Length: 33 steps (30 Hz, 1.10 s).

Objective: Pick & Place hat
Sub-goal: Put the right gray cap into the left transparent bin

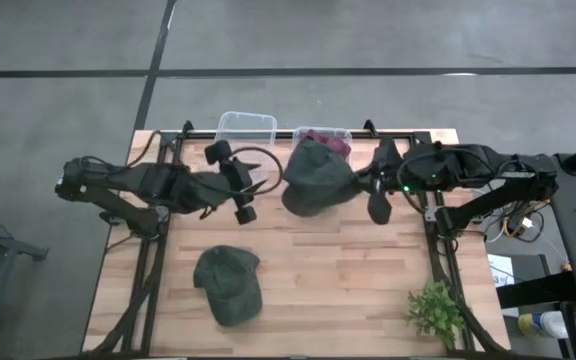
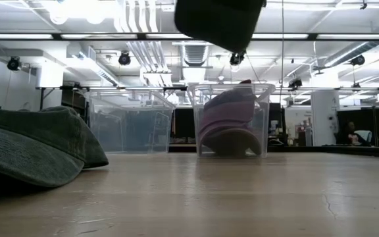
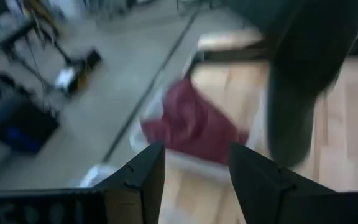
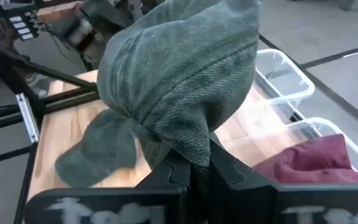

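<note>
My right gripper [image 1: 366, 186] is shut on a green cap [image 1: 313, 178], which is up in the air by the far bins and at the top of the low view [image 2: 219, 23]. A second green cap [image 1: 228, 283] lies flat on the table's near left part [image 2: 31, 148]. A maroon hat [image 1: 326, 141] sits inside the right clear bin [image 2: 232, 118]. My left gripper [image 3: 194, 177] is open and holds nothing; it hovers left of the held cap [image 3: 303, 74], pointing toward the maroon hat [image 3: 194, 127]. My right gripper pinches a bunched fold of the green cap's cloth [image 4: 194, 149] between its two fingers, coming about level from the table's right. The cap is lifted clear of the table, and its crown [image 4: 179, 74] bulges out beyond the fingers.
Two clear bins stand at the table's far edge: the left one [image 1: 246, 128] holds nothing, the right one [image 1: 340, 133] holds the maroon hat. A small green plant [image 1: 433, 310] stands at the near right corner. Bare wood [image 1: 338, 270] lies between the cap on the table and the plant.
</note>
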Tool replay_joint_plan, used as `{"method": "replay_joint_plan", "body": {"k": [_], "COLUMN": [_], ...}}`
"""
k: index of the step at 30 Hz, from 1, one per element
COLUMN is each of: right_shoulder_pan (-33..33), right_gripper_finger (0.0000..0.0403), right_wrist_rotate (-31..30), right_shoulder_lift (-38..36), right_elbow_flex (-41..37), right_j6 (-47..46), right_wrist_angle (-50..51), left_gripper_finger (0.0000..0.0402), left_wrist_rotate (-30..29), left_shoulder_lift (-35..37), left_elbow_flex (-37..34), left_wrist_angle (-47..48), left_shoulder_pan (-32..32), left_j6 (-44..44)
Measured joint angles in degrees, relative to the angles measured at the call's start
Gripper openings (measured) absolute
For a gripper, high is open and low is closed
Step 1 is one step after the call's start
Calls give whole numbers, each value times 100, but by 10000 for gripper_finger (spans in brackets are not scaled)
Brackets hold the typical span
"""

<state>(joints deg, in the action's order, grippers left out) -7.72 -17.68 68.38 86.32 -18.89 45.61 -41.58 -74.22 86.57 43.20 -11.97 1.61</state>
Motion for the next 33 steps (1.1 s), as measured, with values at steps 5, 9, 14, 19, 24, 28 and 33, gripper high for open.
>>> {"method": "replay_joint_plan", "body": {"k": [5, 9, 14, 19, 24, 28, 33], "right_shoulder_pan": [238, 387, 484, 560, 718, 860, 1068], "right_gripper_finger": [11, 11, 11, 11, 11, 11, 11], "right_wrist_rotate": [278, 606, 745, 744, 725, 724, 726], "right_shoulder_lift": [282, 604, 1070, 1516, 2022, 2499, 3066], "right_elbow_flex": [58, 187, 690, 1369, 2157, 2780, 3485], "right_j6": [203, 487, 868, 1307, 1575, 1802, 2090], "right_wrist_angle": [-177, -461, -522, -397, 73, 348, 694], "left_gripper_finger": [168, 168, 168, 168, 168, 168, 168], "left_wrist_rotate": [-44, -73, -64, -58, -55, -57, -55], "left_shoulder_lift": [2, 11, 11, 12, 17, 28, 26], "left_elbow_flex": [323, 508, 554, 554, 605, 665, 824], "left_wrist_angle": [-684, -893, -883, -868, -861, -867, -830], "left_shoulder_pan": [0, 7, 7, -65, -184, -274, -398], "left_j6": [-928, -1257, -1296, -1263, -1248, -1204, -1168]}}
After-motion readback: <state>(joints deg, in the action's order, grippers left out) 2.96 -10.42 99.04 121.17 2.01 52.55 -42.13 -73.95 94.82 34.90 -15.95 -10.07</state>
